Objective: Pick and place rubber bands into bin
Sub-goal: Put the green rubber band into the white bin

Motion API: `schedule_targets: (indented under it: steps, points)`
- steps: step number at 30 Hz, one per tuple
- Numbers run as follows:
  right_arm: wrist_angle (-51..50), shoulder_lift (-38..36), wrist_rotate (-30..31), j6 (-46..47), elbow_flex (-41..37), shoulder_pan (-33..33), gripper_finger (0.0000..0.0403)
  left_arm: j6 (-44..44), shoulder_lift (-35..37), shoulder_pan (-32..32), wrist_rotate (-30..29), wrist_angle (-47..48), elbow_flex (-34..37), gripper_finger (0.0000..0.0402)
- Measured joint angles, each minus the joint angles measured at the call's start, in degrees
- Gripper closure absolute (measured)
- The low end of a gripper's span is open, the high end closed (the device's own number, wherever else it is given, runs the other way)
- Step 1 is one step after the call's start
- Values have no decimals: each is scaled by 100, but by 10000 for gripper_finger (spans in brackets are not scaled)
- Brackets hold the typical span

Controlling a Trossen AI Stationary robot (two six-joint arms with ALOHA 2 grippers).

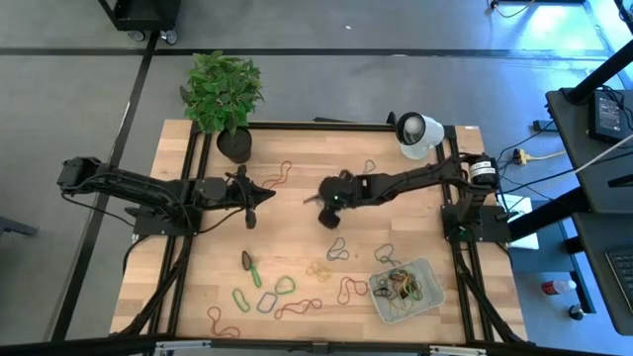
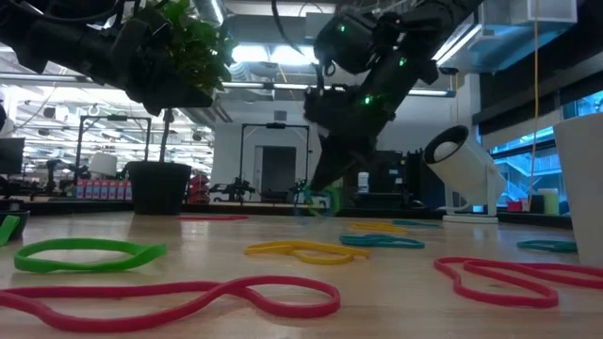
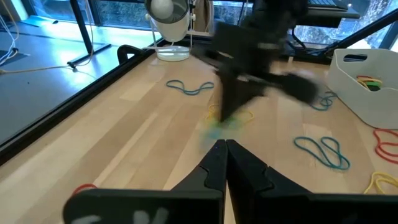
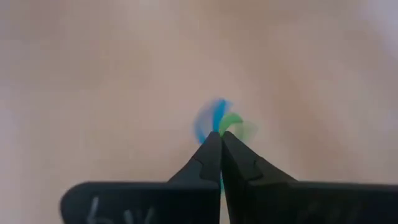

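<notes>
**Right pincer closed on bands above mid-counter**

Right pincer [image 4: 219, 140] hung over the middle of the wooden counter [image 1: 297, 247], fingers pressed together on a small blue-and-green rubber band [image 4: 219, 121], blurred at the tips; the low view showed that pincer [image 2: 325, 193] raised off the wood with the band dangling. Left pincer [image 3: 225, 152] sat pinched tight with nothing in it, pointing toward the right arm from the counter's left half [image 1: 252, 203]. Bin [image 1: 406, 289] lay near the counter's front right corner, already holding a tangle of bands; loose rubber bands [image 1: 287, 292] in green, red and yellow lay scattered along the front edge, others farther back. Potted plant [image 1: 226, 94] stood at the back left; white round device [image 1: 417, 133] at the back right.
</notes>
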State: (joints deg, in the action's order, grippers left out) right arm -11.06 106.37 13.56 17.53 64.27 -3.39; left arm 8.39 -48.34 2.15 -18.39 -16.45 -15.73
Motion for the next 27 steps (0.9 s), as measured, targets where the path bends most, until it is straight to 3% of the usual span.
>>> schedule_targets:
  steps: [2, 6, 7, 11, 13, 15, 17, 27]
  points:
    - [-1, 0, 34, -42, -2, -35, 402, 2, 0, 1, 0, 0, 0, 399]
    - [85, 0, -1533, -621, -2, -24, 402, 2, 0, 1, 0, 0, 0, 396]
    - [112, 0, -1489, -567, -2, -9, 403, 2, 0, -1, -2, 0, 0, 396]
    - [-111, 0, 23, -28, -2, -67, 403, 2, 0, 0, 0, 0, 0, 399]
    - [-102, 0, -222, -192, -2, -94, 403, 6, 0, -1, 0, 0, 0, 400]
    - [-61, 0, -1029, -446, -2, -72, 403, 42, 0, 0, 0, 0, 0, 400]
    - [23, 0, -1396, -463, -2, -45, 403, 42, 0, -1, 0, 0, 0, 399]
    - [4, 37, -1135, -302, -2, -19, 396, 91, 0, -1, 0, 0, 0, 400]
